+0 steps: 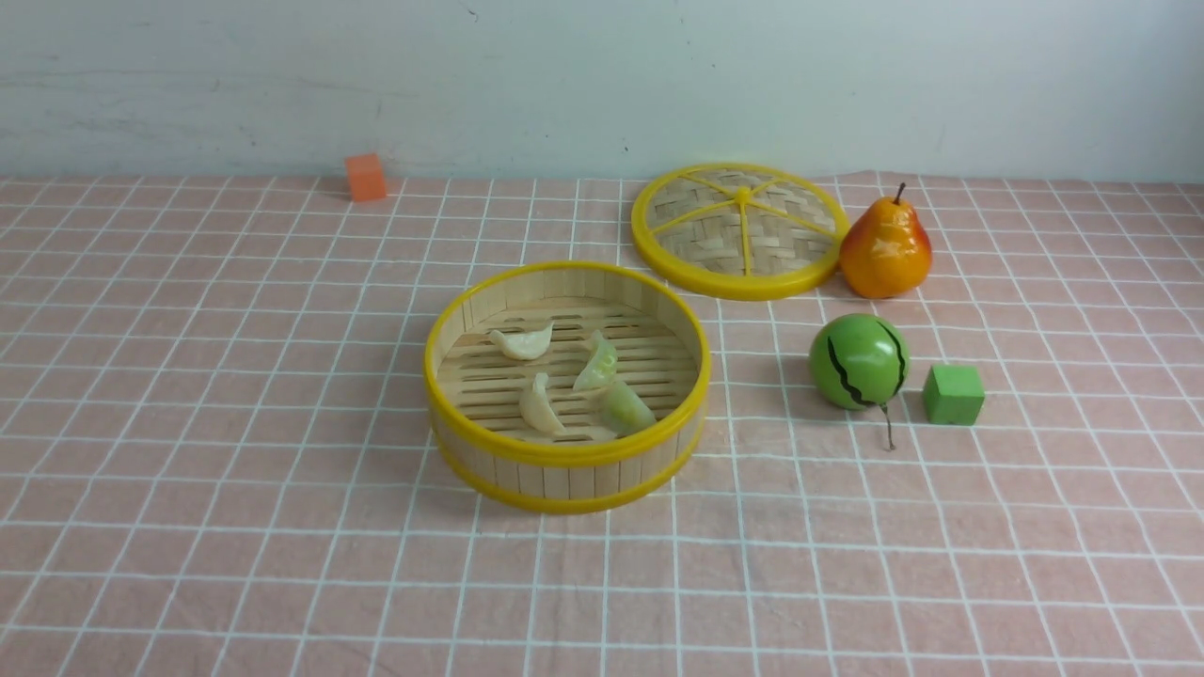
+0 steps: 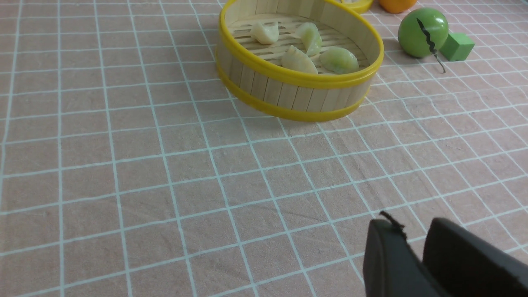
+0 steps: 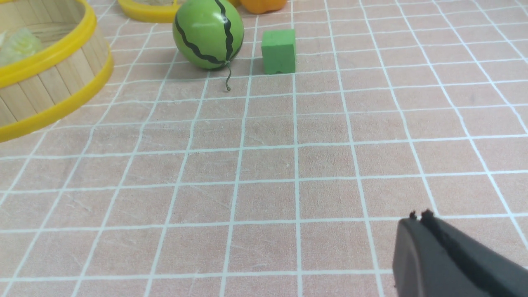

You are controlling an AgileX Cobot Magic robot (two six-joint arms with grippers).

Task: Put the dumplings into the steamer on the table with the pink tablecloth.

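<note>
Four dumplings (image 1: 569, 381) lie inside the steamer (image 1: 567, 459) on our pink tablecloth (image 1: 235, 423). Our left gripper (image 2: 414, 235) hovers over bare cloth, jaws slightly parted and empty; our right gripper (image 3: 417, 218) is pressed closed, holding nothing.

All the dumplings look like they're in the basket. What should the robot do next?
Probably just rest both arms. All four pale crescent dumplings lie on the slatted floor of the round yellow-rimmed bamboo steamer; none sits on the pink grid tablecloth, and neither hand holds anything.
</note>
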